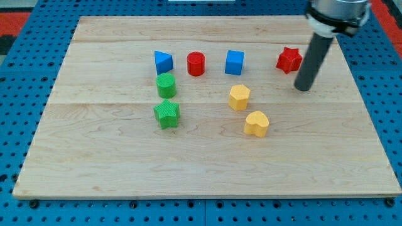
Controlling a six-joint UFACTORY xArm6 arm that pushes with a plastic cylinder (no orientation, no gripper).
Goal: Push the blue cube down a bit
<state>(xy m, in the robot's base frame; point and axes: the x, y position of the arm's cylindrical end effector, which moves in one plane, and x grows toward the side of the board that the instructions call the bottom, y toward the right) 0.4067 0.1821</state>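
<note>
The rod ends in a bare tip with nothing to open or close; it holds nothing and rests on the wooden board toward the view's right. Just up and left of it sits the red star, close by, though I cannot tell if they touch. The blue cube stands well to the tip's left, in the top row, between the star and the red cylinder. Farther left is a blue triangular block. Below it sit a green cylinder and green star. Below the cube lie a yellow hexagonal block and yellow heart.
</note>
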